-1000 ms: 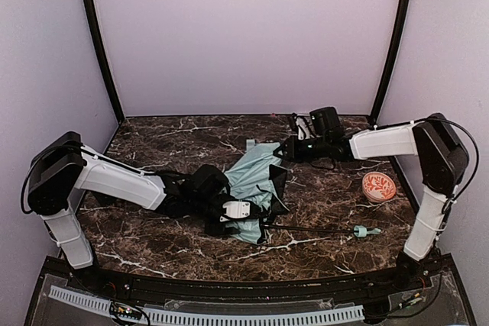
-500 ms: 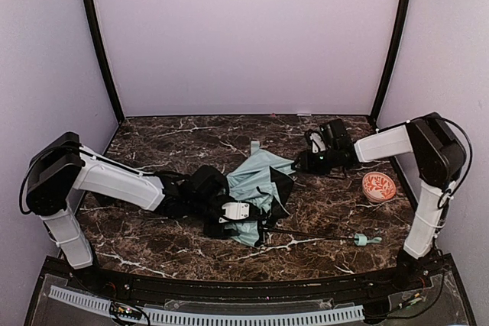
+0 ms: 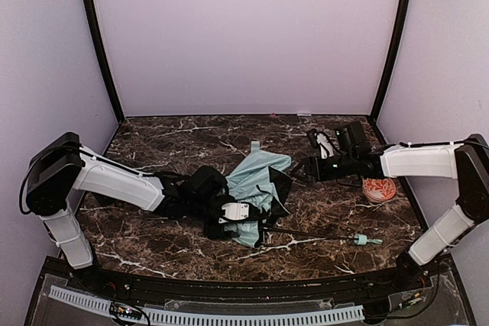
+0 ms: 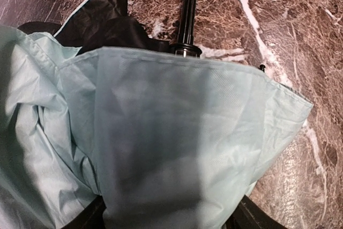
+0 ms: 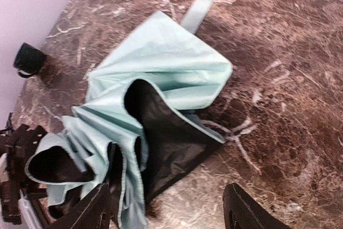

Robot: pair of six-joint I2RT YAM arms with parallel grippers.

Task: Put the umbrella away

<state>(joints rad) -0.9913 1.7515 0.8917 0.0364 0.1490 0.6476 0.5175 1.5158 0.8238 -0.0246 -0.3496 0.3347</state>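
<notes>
both reach forward low: left pincer (image 3: 248, 216) in umbrella (image 3: 256, 177) fabric, cannot tell if clamped; right pincer (image 5: 167, 205) apart, near it.

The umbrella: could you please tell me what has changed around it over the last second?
The right gripper let go of the far edge of the umbrella, opened and drew back to the right; the freed flap dropped slightly. The handle shifted slightly; the left gripper and the orange dish stayed put.

The umbrella (image 4: 161, 132) before me is thin mint cloth, matt and finely woven, creased into soft folds, with a black lining. Its shaft (image 4: 188, 9) looks smooth and slightly shiny, and my desk (image 4: 300, 36) is glossy brown marble-look stone, veined white
</notes>
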